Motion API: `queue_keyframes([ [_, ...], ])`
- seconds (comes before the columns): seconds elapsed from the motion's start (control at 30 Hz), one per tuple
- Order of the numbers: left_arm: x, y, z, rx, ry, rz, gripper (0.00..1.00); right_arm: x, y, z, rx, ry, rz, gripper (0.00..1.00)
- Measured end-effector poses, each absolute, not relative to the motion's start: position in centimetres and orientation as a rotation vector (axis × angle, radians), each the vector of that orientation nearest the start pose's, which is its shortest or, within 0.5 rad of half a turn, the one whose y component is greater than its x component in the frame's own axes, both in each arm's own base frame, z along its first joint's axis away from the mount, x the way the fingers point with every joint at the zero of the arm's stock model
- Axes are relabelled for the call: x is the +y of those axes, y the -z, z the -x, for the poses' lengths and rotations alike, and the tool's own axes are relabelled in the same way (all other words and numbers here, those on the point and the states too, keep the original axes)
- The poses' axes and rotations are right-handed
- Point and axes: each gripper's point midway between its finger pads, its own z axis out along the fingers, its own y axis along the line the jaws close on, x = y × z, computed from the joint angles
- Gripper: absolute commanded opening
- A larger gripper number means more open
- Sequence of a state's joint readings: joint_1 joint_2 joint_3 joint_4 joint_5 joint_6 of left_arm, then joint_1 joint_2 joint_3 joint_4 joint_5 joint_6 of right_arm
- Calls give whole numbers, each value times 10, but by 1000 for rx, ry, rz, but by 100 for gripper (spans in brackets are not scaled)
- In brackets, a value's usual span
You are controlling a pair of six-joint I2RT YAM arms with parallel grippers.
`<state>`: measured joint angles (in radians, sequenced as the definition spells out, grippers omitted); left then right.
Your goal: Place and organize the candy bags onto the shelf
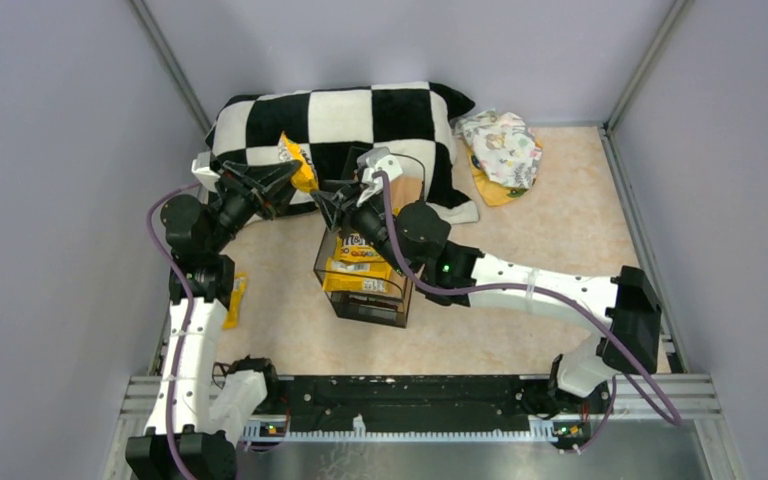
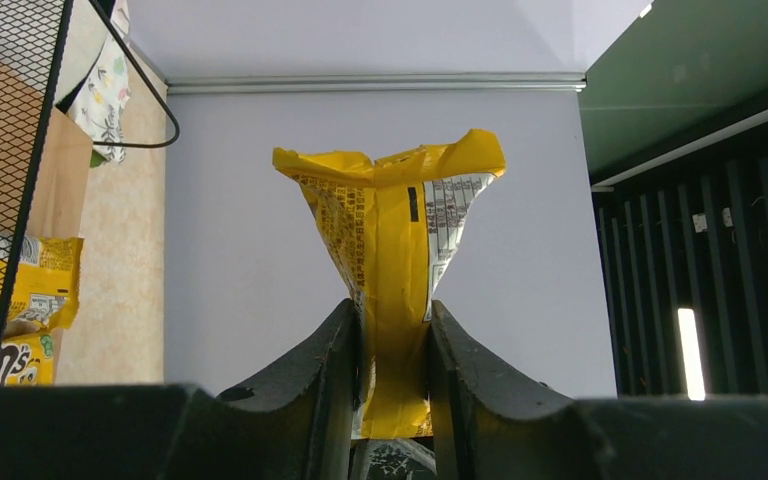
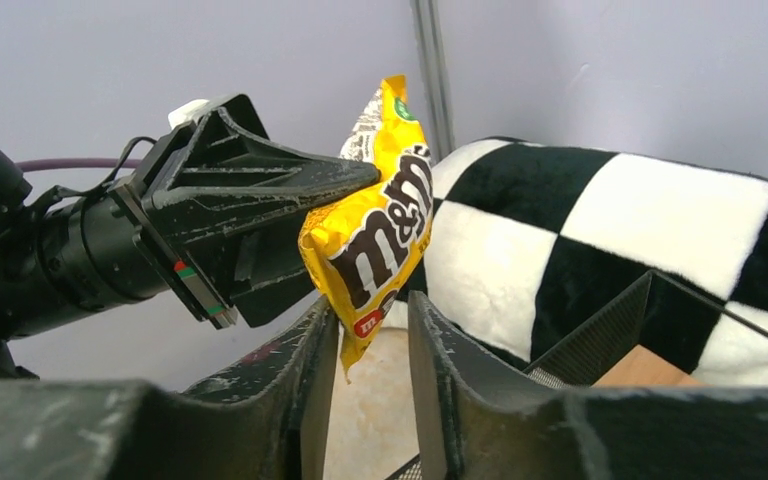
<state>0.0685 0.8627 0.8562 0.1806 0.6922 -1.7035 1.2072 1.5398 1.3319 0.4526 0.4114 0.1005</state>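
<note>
The left gripper (image 2: 392, 370) is seen clamped on the lower part of a yellow candy bag (image 2: 392, 240). The jaws are pressed flat against the foil, so the bag is pinched narrow there and flares out above. The right gripper (image 3: 372, 330) is held narrowly apart, and the bag's lower corner hangs just into the gap, nearer one finger; no squeeze is seen.

The bag is judged light, thin and crinkly, with loose sweets that shift inside. Its glossy skin may slip, so a hold on a flat sealed edge or corner is to be preferred over the bulging middle.

Both arms are stretched forward and bent inward, so that the grippers meet nose to nose above the desk (image 1: 560, 230). Just below the right gripper, back toward its base, stands the shelf (image 1: 372, 308), with other candy bags (image 1: 358, 265) laid inside. Behind the left gripper, beside that arm, one more bag (image 1: 233, 300) lies on the desk. Beyond both grippers lies the checkered pillow (image 1: 340, 115).
</note>
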Motion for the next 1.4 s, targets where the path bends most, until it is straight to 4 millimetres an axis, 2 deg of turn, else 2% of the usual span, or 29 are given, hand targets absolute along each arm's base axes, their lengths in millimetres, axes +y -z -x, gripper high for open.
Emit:
queue_keyframes([
  [0.2, -124, -407, -286, 1530, 1764, 810, 36, 458, -407, -245, 1320, -833, 393, 31],
  [0.3, -124, -406, -286, 1531, 1763, 813, 36, 461, -405, -247, 1317, -832, 386, 25],
  [0.4, -124, -405, -288, 1533, 1763, 817, 38, 461, -406, -249, 1309, -830, 375, 12],
  [0.43, -124, -405, -288, 1533, 1763, 817, 41, 461, -406, -249, 1307, -828, 373, 8],
  [0.53, -125, -405, -288, 1535, 1754, 806, 61, 460, -410, -250, 1294, -831, 357, 0],
  [0.63, -124, -404, -290, 1547, 1708, 783, 82, 457, -412, -254, 1285, -841, 335, 0],
  [0.73, -119, -407, -296, 1554, 1598, 742, 97, 448, -408, -262, 1297, -880, 321, 0],
  [0.8, -112, -415, -302, 1553, 1476, 694, 98, 434, -403, -276, 1312, -912, 306, 0],
  [0.87, -102, -427, -307, 1540, 1334, 641, 98, 411, -401, -297, 1328, -946, 274, 0],
  [0.97, -78, -443, -311, 1486, 1061, 545, 98, 358, -404, -341, 1349, -1018, 193, 0],
  [1.03, -62, -443, -309, 1458, 904, 509, 98, 319, -409, -369, 1359, -1097, 140, 0],
  [1.07, -56, -440, -309, 1449, 846, 495, 98, 304, -411, -377, 1362, -1139, 128, 0],
  [1.17, -41, -422, -314, 1449, 695, 458, 98, 263, -413, -393, 1373, -1319, 105, 0],
  [1.23, -36, -402, -325, 1469, 637, 431, 98, 250, -410, -395, 1364, -1470, 112, 0],
  [1.3, -35, -382, -340, 1512, 607, 416, 98, 246, -399, -395, 1370, -1609, 132, 0],
  [1.4, -34, -349, -370, 1601, 579, 401, 98, 253, -368, -393, 1423, -1826, 158, 0],
])
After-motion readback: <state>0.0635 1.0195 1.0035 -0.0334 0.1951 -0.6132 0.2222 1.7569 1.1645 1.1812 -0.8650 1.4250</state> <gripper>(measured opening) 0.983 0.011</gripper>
